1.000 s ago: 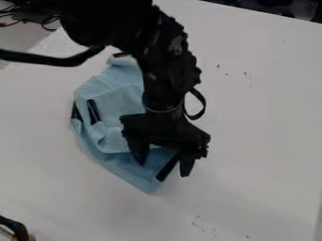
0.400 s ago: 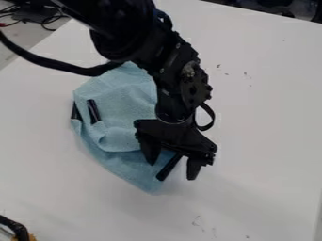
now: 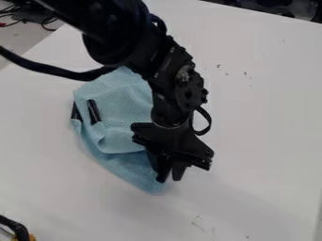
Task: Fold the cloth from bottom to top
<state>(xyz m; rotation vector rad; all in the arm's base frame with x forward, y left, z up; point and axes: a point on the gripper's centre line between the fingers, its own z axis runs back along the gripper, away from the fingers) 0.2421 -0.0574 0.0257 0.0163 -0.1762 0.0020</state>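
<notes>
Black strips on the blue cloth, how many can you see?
2 clearly: one strip on the cloth, towards the view's left, and another strip at its left edge. More may be hidden behind the arm and gripper.

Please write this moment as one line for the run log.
gripper: at blue cloth's lower right edge | cloth: rumpled, partly doubled over | surface: white table

You are looking down on a white surface (image 3: 270,122) spanning the frame, small marks (image 3: 246,74) dotting its right side; dark cables (image 3: 43,23) are lying over grey floor (image 3: 18,38) at upper left.
</notes>
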